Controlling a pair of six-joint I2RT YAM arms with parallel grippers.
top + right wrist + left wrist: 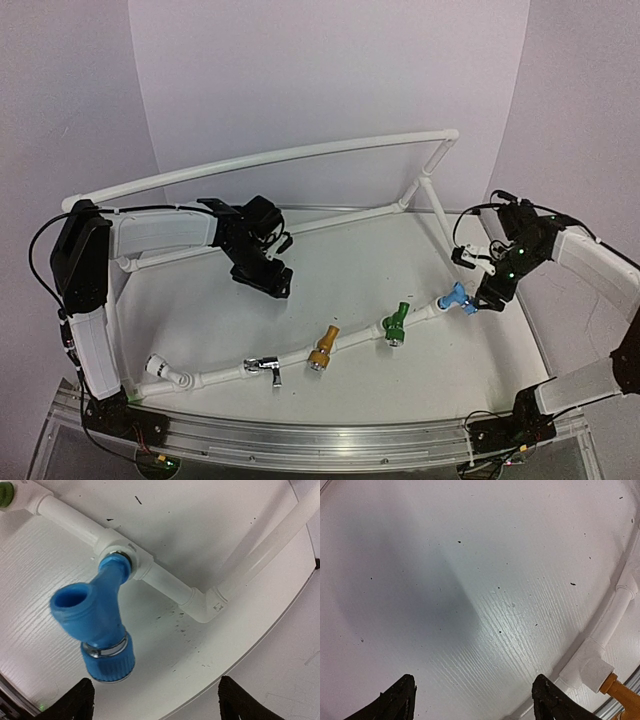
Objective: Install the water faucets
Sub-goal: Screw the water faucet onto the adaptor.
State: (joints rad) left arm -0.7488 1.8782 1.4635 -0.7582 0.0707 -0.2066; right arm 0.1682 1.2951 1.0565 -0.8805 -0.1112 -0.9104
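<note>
Four water faucets sit in a row along the front white pipe (220, 378): silver (266, 368), yellow (322, 349), green (395, 325) and blue (457, 298). The blue faucet (97, 620) is seated in a white tee (127, 562), its ribbed nozzle pointing toward the camera. My right gripper (156, 700) hovers just off that nozzle, open, with nothing between its fingers; from above, the right gripper (490, 292) is right of the blue faucet. My left gripper (475, 700) is open over bare table at the back left (262, 272). The yellow faucet (620, 692) shows at the lower right edge.
A curved white pipe (260, 160) arches along the back of the frame, with an upright joint at the right (425, 180). A white elbow with a round opening (158, 366) ends the front pipe on the left. An aluminium rail (320, 435) runs along the near edge.
</note>
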